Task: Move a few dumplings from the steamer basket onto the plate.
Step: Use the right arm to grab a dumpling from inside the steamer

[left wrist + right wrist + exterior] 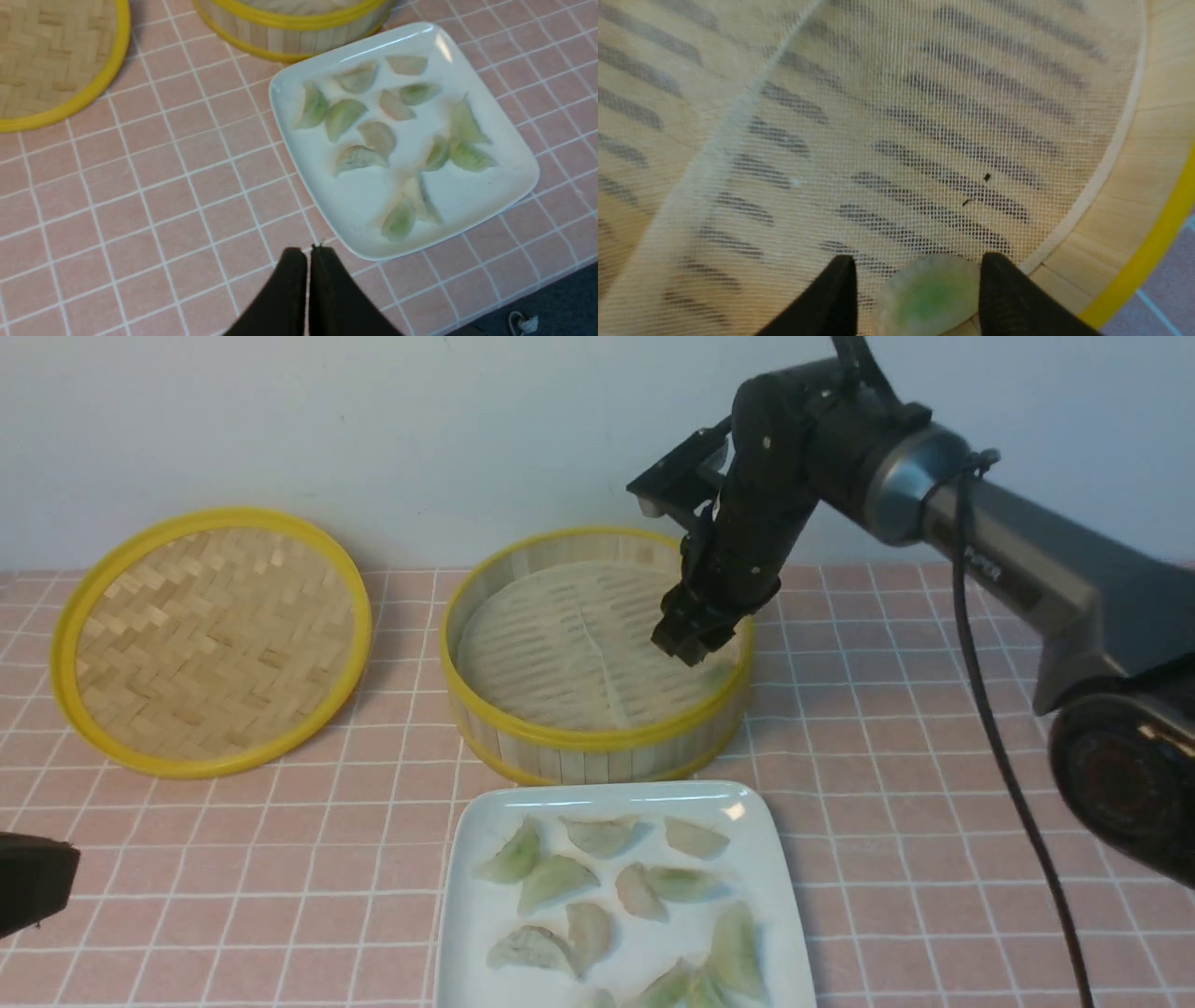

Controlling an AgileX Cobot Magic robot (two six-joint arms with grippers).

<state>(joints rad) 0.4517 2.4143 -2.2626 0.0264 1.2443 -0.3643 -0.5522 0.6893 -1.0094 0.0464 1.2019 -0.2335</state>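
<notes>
Front view: steamer basket [579, 742] sits ctr frame on the pink checked cloth [887, 756]. The plate [607, 791] is right below it at bottom ctr, v. close; can't tell if they touch. Woven lid [210, 639] leans against the wall at left of frame, apart from the basket.

R arm comes in from the right edge & bends down into the basket. R gripper [691, 649] hangs over the right part of the liner, inside the wall. R wrist view: its fingers [831, 298] stand apart w/ one dumpling [927, 298] lying on the mesh liner between them, close to the basket wall. A gap shows on one side, so the jaws straddle it, not clamped.

On the plate: a dozen or so dumplings [555, 879], pale green/whitish, scattered, a few overlapping twd its lower right.

L gripper [308, 254]: tips pressed together, nothing between them, hovering high over the cloth well left of the plate. In the front view it's only a black bit at the lower left edge.
</notes>
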